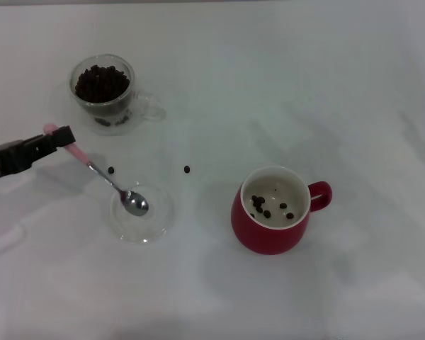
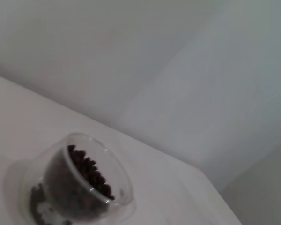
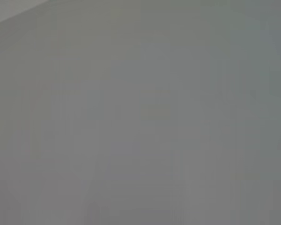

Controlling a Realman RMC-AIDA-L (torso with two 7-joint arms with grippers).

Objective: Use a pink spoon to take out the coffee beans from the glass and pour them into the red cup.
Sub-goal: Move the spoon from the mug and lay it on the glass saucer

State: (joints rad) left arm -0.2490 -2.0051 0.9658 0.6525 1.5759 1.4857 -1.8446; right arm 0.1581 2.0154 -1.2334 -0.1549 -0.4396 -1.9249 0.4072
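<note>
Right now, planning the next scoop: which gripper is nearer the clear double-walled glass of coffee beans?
Left. The left gripper holds the pink spoon just below the glass; the right gripper is out of view.

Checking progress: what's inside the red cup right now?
The red cup holds a few coffee beans on its white bottom; its near inner wall is hidden by the rim.

You can count one pink spoon [image 1: 103, 176], one glass [image 1: 106, 92] full of coffee beans [image 1: 101, 83], one red cup [image 1: 273, 210], one clear dish [image 1: 143, 212], two loose beans [image 1: 187, 169] on the table [image 1: 304, 85], and one left gripper [image 1: 57, 139].
</note>
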